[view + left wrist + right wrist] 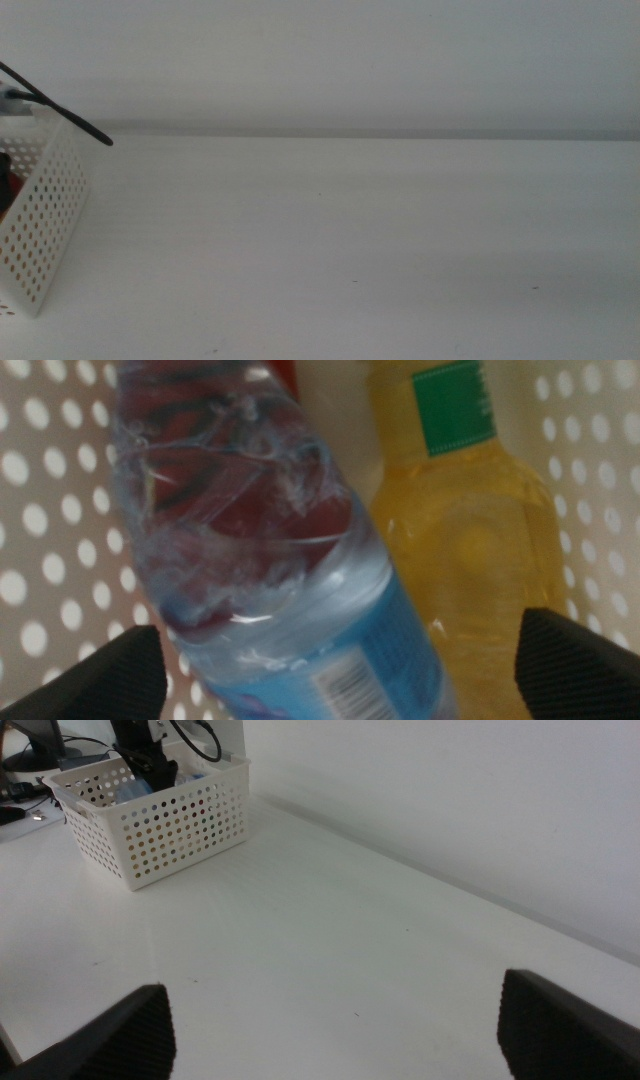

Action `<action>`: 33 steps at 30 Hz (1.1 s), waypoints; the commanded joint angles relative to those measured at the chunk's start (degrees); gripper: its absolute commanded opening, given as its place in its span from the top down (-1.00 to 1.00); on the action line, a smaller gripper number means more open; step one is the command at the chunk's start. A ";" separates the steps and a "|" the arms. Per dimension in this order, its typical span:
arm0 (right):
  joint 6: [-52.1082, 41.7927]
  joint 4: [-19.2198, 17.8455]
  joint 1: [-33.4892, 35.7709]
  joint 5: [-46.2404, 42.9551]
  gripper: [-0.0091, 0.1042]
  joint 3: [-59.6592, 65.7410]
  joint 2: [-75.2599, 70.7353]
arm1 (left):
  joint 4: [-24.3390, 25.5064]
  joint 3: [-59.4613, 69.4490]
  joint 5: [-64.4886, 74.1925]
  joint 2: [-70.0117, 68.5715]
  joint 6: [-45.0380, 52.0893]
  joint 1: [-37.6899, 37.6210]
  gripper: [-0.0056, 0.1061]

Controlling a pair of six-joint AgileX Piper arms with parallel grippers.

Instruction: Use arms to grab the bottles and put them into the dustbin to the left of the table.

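- A plain white wall [330, 60] is running along the far side of the scene, bare and evenly lit.
- A thin grey shadow line [380, 132] is lying along the foot of the wall.
- Soft, diffuse light is falling across the whole scene, casting only faint shadows.
- Dark cables [195, 738] are hanging at the far left.

Left end effector [340, 665] spread wide; right end effector [335, 1025] likewise open.
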 commanded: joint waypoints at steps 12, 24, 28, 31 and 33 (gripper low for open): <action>-0.25 -0.27 -0.08 -1.00 -0.68 0.26 -0.32 | 2.60 -2.28 8.79 -14.38 -11.95 -9.08 -0.78; -0.25 -0.27 -0.08 -1.00 -0.68 0.26 -0.32 | 0.62 14.42 -0.72 -42.44 -20.21 -26.33 -0.78; -0.25 -0.27 -0.08 -1.00 -0.68 0.26 -0.32 | -3.23 25.99 -10.77 -53.64 -20.21 -27.68 -0.78; -0.25 -0.27 -0.08 -1.00 -0.68 0.26 -0.32 | -4.00 31.61 -13.99 -60.15 -19.96 -27.68 -0.78; -0.25 -0.27 -0.08 -1.00 -0.68 0.26 -0.32 | -4.00 34.12 -15.31 -63.56 -19.96 -27.68 -0.78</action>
